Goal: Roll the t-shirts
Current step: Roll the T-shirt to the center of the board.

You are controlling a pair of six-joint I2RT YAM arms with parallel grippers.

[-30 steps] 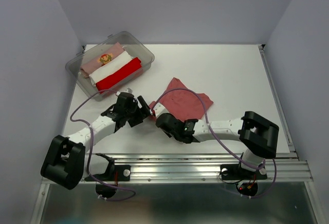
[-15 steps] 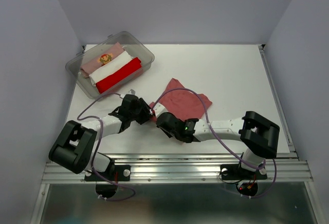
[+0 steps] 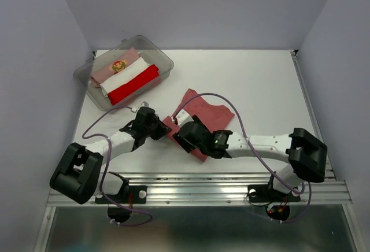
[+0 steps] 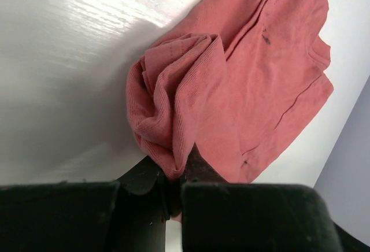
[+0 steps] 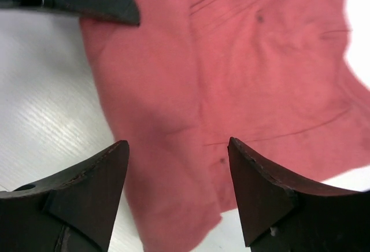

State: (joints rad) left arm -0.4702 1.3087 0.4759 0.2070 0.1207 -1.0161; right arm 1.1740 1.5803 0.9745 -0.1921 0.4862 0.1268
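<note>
1. Brick-red cloth is what we are looking at first: the brick-red t-shirt (image 3: 205, 112) is lying partly spread on the white worktop (image 3: 266, 84), just ahead of both arms.
2. The left end effector (image 4: 178, 174) is clamping a bunched fold at the shirt's left edge, with its fingers pressed together on the ribbed cloth.
3. The right end effector (image 5: 179, 148) is hovering over the flat part of the shirt with its fingers spread apart, and it is gripping nothing.
4. We are seeing the two end effectors close beside each other at the shirt's left side.
5. In the clear plastic tub (image 3: 166, 61) at the far-left corner, the pale pink bundle (image 3: 115, 67), the white bundle (image 3: 128, 74) and the bright red bundle (image 3: 137, 84) are lying side by side.
</note>
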